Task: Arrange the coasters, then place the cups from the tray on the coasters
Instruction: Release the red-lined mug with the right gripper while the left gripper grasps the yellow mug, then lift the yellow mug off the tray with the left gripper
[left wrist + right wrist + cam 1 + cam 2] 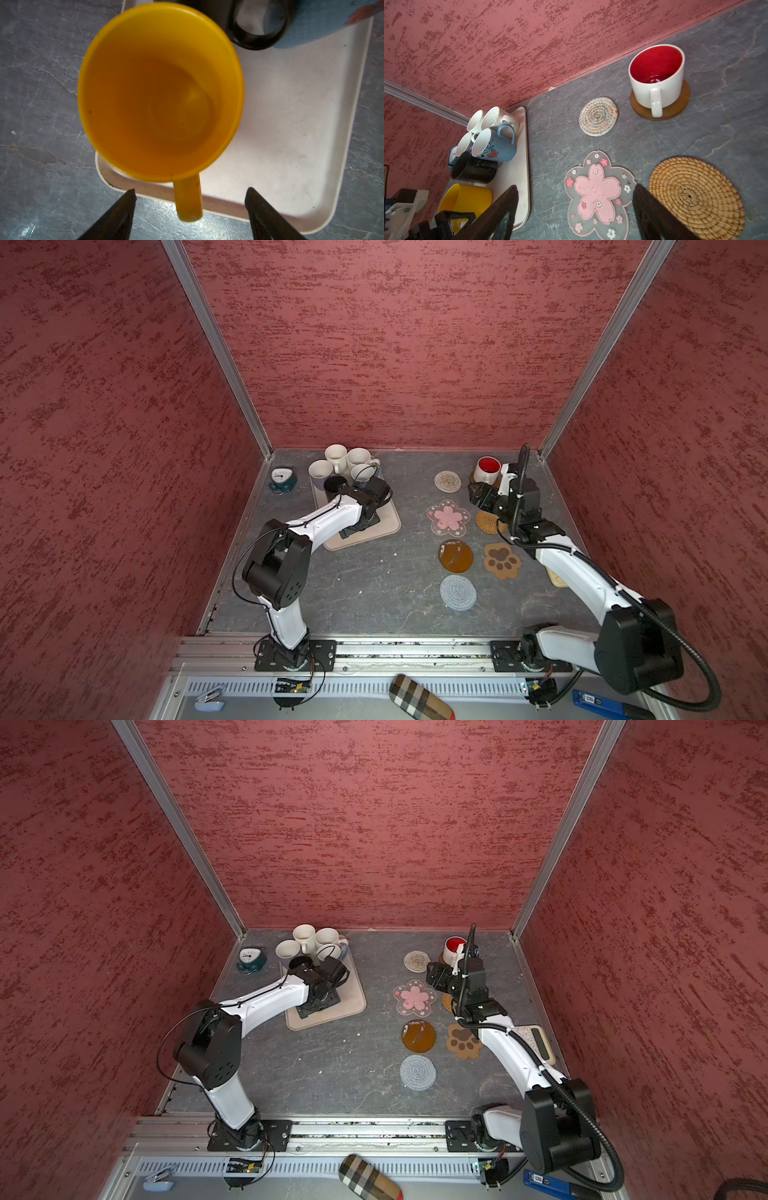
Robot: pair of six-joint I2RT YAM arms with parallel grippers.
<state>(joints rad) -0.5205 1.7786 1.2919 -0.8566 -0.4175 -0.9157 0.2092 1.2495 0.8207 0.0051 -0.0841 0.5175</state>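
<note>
Taking hold of yellow cup (160, 93) by its handle (188, 207): L gripper (190, 190) staged.
Cup is seen upright at a corner of the tray (280, 124), with the handle overhanging the rim twd the gripper. Jaws are held wide either side of the handle, nothing gripped. Cup is judged light, stiff, prob. plastic, w/ smooth walls, so slip is to be expected. Handle should be pinched near its root & the lift kept vertical to clear the adjacent black cup (473, 168). R gripper (575, 186) is held wide & empty above the pink flower coaster (598, 193). White cup w/ red inside (656, 76) is set on a brown disc (679, 108).
</note>
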